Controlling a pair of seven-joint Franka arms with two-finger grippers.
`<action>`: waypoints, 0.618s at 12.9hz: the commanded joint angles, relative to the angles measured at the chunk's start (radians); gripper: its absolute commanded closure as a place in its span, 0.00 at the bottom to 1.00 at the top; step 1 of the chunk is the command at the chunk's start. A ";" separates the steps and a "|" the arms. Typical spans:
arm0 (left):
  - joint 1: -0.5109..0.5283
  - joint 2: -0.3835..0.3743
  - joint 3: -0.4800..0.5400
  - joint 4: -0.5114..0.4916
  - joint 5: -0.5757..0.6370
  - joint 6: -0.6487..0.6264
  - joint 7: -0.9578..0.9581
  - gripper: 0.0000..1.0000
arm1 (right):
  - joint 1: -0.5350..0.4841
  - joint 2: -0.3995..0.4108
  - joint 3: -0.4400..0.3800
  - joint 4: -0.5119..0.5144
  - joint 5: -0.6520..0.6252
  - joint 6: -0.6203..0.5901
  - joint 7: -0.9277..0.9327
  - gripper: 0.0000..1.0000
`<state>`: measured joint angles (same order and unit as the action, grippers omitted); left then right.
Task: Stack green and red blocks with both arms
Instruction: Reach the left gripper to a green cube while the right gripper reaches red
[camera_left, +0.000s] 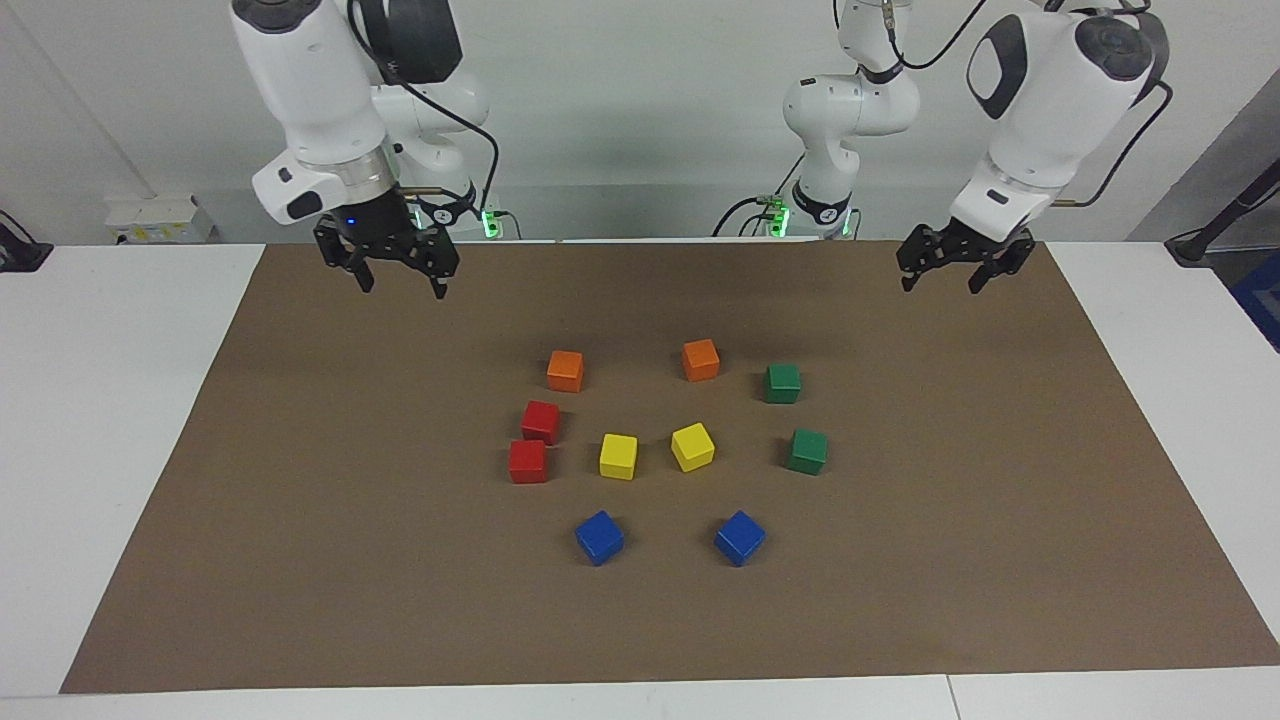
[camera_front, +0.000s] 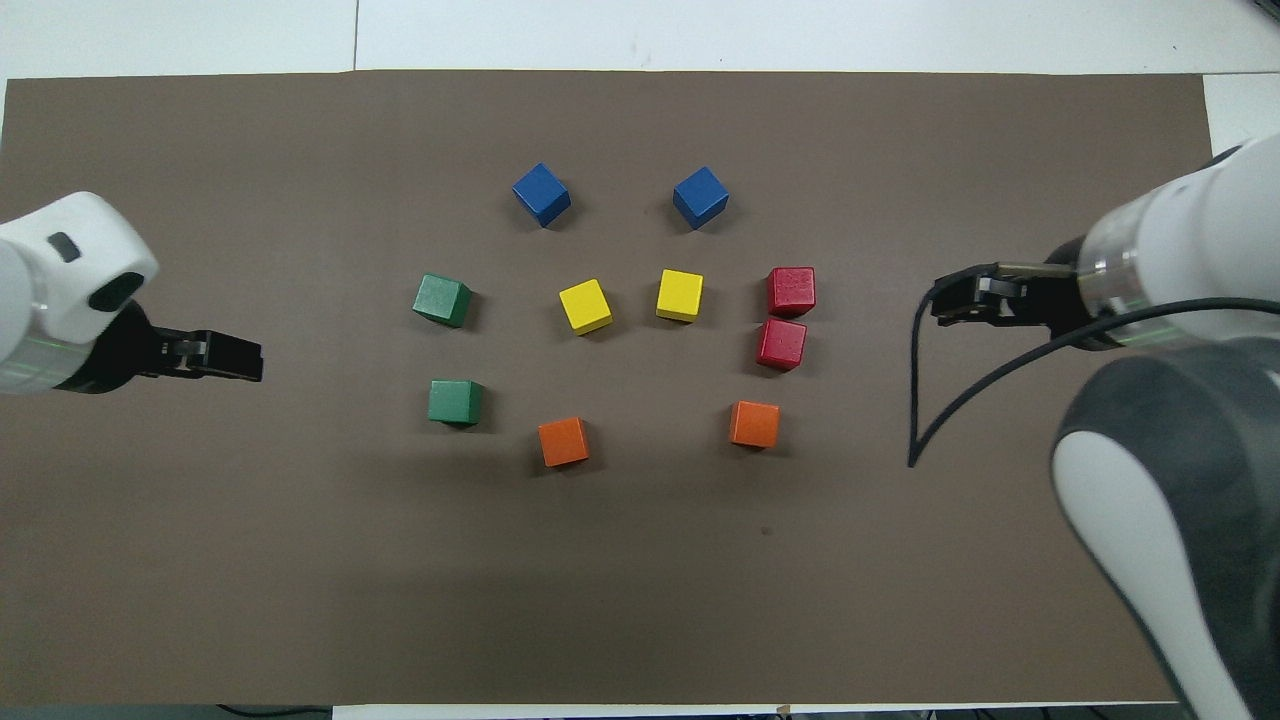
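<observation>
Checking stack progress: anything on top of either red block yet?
No. Both red blocks sit side by side on the brown mat with bare tops. Nothing covers them; right gripper and left gripper hang open, away from them.

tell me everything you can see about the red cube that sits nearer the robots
The red cube nearer the robots is a small plain block, bright red, with a matte, painted look and slightly rounded edges. It sits flat on the brown mat, turned a little off square to the mat's edges. It lies toward the right arm's end of the cluster, right beside the other red cube; whether the two touch I cannot tell. Nothing rests on it and no gripper is at it.
</observation>
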<state>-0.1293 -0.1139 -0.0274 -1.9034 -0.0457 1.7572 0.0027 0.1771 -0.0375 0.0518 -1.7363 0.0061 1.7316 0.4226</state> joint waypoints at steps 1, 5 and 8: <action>-0.097 0.052 0.012 -0.062 -0.020 0.099 -0.023 0.00 | 0.066 0.045 -0.003 -0.016 0.000 0.057 0.129 0.00; -0.220 0.074 0.012 -0.282 -0.020 0.410 -0.150 0.00 | 0.142 0.120 -0.003 -0.026 -0.005 0.121 0.197 0.00; -0.242 0.118 0.012 -0.316 -0.020 0.473 -0.156 0.00 | 0.147 0.157 -0.003 -0.054 -0.005 0.180 0.206 0.00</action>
<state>-0.3485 -0.0006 -0.0329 -2.1924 -0.0585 2.1905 -0.1442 0.3220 0.1127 0.0540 -1.7642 0.0056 1.8717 0.6072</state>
